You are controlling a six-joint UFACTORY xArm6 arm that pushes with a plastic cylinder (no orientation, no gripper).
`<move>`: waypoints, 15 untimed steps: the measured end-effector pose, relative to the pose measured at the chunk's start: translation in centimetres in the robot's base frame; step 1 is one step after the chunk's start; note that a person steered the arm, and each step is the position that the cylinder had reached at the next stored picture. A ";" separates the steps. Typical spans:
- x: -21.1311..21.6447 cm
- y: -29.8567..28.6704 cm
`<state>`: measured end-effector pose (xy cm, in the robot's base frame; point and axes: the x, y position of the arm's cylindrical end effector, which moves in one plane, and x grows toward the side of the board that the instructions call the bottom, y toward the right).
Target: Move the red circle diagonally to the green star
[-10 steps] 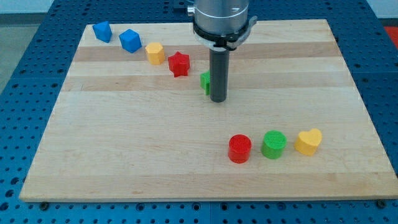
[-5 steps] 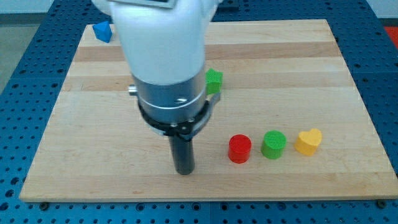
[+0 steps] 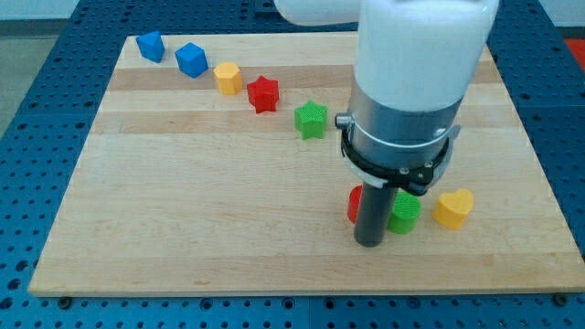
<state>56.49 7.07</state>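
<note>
The red circle [image 3: 353, 205] lies near the view's bottom right, mostly hidden behind my rod; only its left edge shows. My tip [image 3: 367, 242] rests on the board just below the red circle, in front of it and of the green circle [image 3: 405, 212]. The green star [image 3: 312, 120] sits up and to the left of the red circle, near the board's middle.
A yellow heart [image 3: 453, 207] lies right of the green circle. A row runs from the view's top left towards the star: two blue blocks [image 3: 151, 46] [image 3: 191, 59], a yellow block [image 3: 228, 79] and a red star [image 3: 263, 93]. The wooden board [image 3: 183, 210] ends near the tip's lower side.
My tip has swung from beside the green star down to the board's lower middle, then right, to stand in front of the red circle. The red circle has moved slightly up and to the right; the other blocks have not visibly moved.
</note>
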 end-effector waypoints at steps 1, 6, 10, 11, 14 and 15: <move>-1.3 0.0; -4.3 -3.4; -6.2 -0.9; -7.1 -0.8; -7.1 3.2; -7.1 3.9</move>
<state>49.34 11.00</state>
